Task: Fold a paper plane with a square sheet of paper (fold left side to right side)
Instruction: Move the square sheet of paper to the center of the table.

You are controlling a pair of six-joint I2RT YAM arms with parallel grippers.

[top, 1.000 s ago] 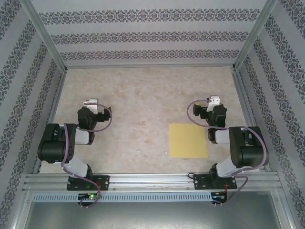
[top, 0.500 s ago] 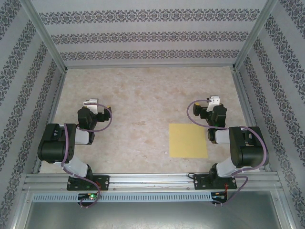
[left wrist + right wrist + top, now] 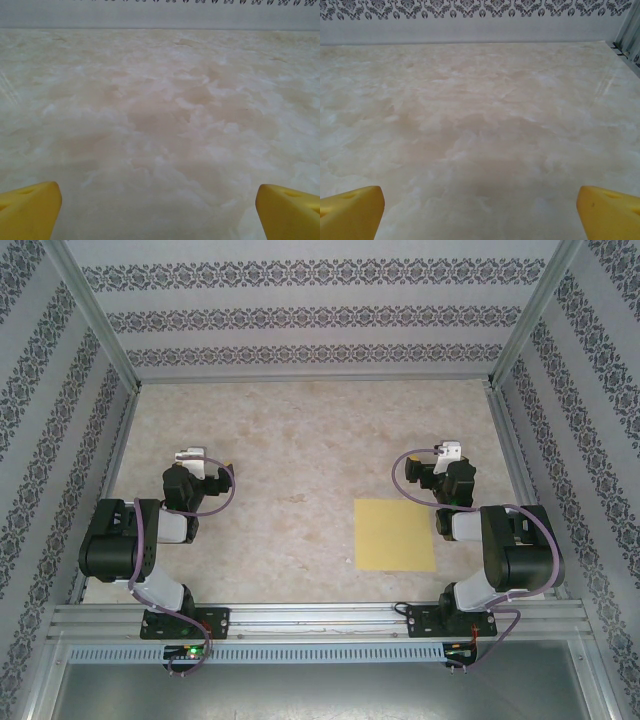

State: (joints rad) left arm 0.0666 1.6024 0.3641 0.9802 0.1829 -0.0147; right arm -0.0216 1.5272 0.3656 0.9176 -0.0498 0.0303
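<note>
Thin pale-yellow square sheet of paper [image 3: 394, 534] is lying flat, unfolded, toward tabletop's [image 3: 300, 430] near-right edge, awaiting first fold; left pincer [image 3: 160, 212] and right pincer [image 3: 480, 212] are hovering spread, empty, probably readying to grasp

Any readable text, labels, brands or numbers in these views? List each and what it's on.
No text can be read in any view.
The square sheet of paper: blank pale yellow, no print.
The back wall: ornamental bands only, no lettering.
The left arm and right arm: black housings; any marking is too small to read.
The table: marbled surface, no signs.
</note>
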